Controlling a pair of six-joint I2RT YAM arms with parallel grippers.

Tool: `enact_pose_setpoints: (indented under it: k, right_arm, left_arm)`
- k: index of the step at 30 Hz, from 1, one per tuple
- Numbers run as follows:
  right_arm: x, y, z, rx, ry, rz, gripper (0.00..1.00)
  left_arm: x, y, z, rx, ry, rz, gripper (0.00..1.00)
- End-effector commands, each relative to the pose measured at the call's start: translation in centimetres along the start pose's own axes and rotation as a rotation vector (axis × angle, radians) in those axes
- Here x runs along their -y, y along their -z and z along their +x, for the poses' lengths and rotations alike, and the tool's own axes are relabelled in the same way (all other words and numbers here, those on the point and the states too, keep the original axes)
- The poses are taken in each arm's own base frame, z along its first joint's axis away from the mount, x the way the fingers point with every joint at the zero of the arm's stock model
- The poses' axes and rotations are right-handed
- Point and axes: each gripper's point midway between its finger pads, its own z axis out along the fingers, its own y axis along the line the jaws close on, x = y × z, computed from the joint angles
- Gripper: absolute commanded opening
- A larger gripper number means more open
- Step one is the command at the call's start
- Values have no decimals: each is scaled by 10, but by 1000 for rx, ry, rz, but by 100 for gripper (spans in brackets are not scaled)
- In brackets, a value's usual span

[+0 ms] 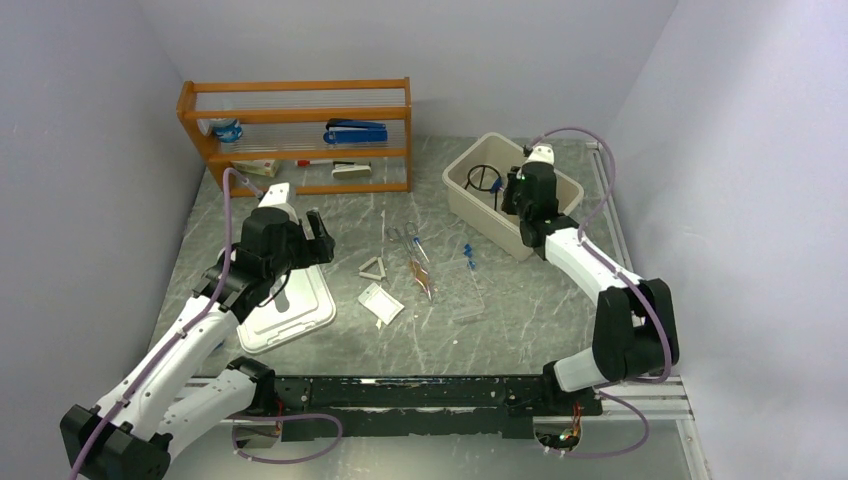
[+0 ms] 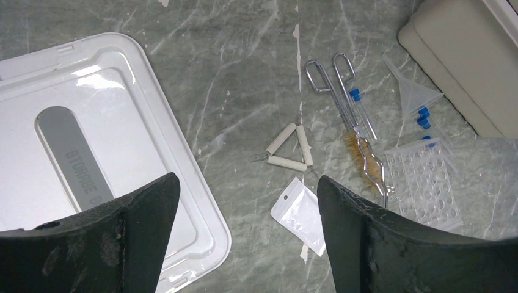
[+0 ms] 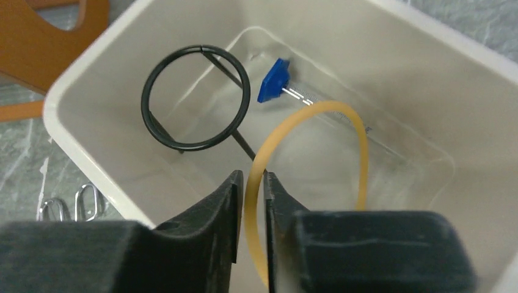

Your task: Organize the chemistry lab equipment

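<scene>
With ring (image 3: 145,97) laid in the two-o'clock bin (image 3: 427,73) and tubing (image 3: 364,155) clamped in the right claw (image 3: 251,183), tongs (image 2: 342,91), triangle (image 2: 287,149) and rack (image 2: 427,186) are left beside the spread left claw (image 2: 247,180).

The table (image 1: 520,320) is grey, marbled with pale veins. The bin (image 3: 427,91) is cream; in it the ring (image 3: 144,99) is black, the tubing (image 3: 253,238) amber, a cap (image 3: 273,80) blue. The lid (image 2: 153,122) is white with a grey strip. The triangle (image 2: 281,139) and packet (image 2: 302,213) are white, the tongs (image 2: 342,104) silver, the rack (image 2: 427,183) clear. The shelf (image 1: 300,87) is orange, its stapler (image 1: 355,132) blue. The arms (image 1: 180,350) are white and black, with lilac cables (image 1: 229,210).
</scene>
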Motion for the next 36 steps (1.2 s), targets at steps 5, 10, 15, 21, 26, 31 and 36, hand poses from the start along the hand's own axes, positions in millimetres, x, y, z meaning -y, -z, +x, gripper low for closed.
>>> enact_pose_setpoints:
  k: [5,10,15,21,26,31,36]
  right_arm:
    - [1,5,-20,-44,-100,46,44]
    - [0,26,-52,-40,-109,56,49]
    - [-53,43,-51,-99,-38,-122,49]
    - [-138,58,-8,-187,127,-238,51]
    - [-158,50,50,-300,235,-217,60]
    - [-164,38,87,-380,327,-213,61]
    - [-195,33,118,-445,386,-291,50]
  left_arm:
    - [2,2,0,3,-2,15,87]
    - [4,1,0,1,6,22,88]
    - [5,2,-1,2,13,26,90]
    - [2,5,-4,20,25,7,92]
    - [0,8,-8,41,26,2,92]
    - [1,7,-7,38,23,9,91]
    - [1,4,-6,32,24,7,90]
